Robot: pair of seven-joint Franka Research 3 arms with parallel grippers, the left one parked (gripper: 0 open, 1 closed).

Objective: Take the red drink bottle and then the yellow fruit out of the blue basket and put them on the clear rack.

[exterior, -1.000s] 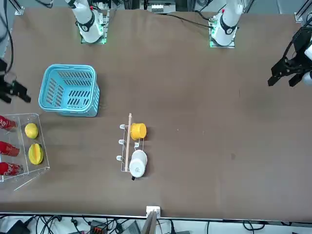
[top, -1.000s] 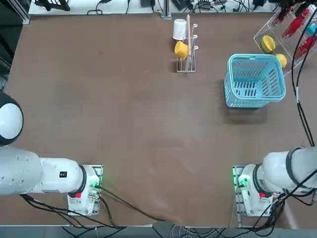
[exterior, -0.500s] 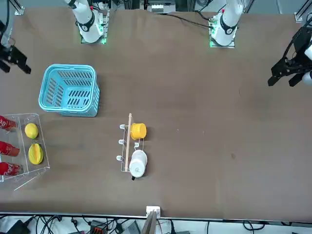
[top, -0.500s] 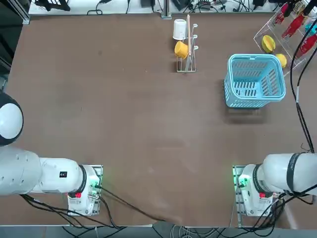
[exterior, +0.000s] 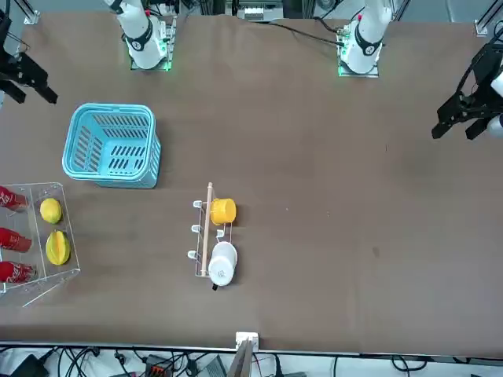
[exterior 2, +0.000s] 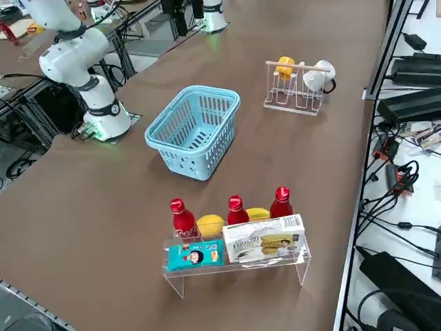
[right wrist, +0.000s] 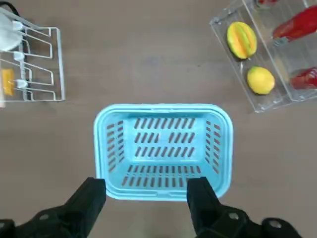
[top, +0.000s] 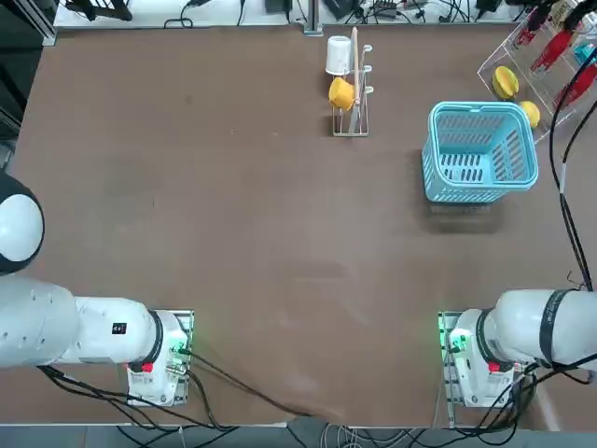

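The blue basket (top: 438, 159) (right wrist: 106, 148) stands empty near the table's right side. Beyond it, the clear rack (exterior: 61, 236) (exterior 2: 304, 258) holds three red bottles (exterior 2: 236, 210); I cannot tell which is the task's red drink bottle. The small yellow fruit (exterior: 51, 210) (right wrist: 260, 80) lies on the rack beside a bigger greenish-yellow fruit (exterior: 56, 247). My right gripper (exterior: 27, 90) (right wrist: 148, 198) hovers open and empty high over the basket's near side, apart from the rack.
A white wire peg stand (top: 350, 117) with a yellow-orange cup (top: 341, 93) and a white cup (top: 338, 54) stands left of the basket. A snack box (exterior 2: 265, 241) and a blue packet (exterior 2: 195, 255) sit on the rack's front. Cables hang along the table's right edge.
My right gripper has drawn back from the rack toward the robot's side of the table. Basket, rack and their contents have not moved.
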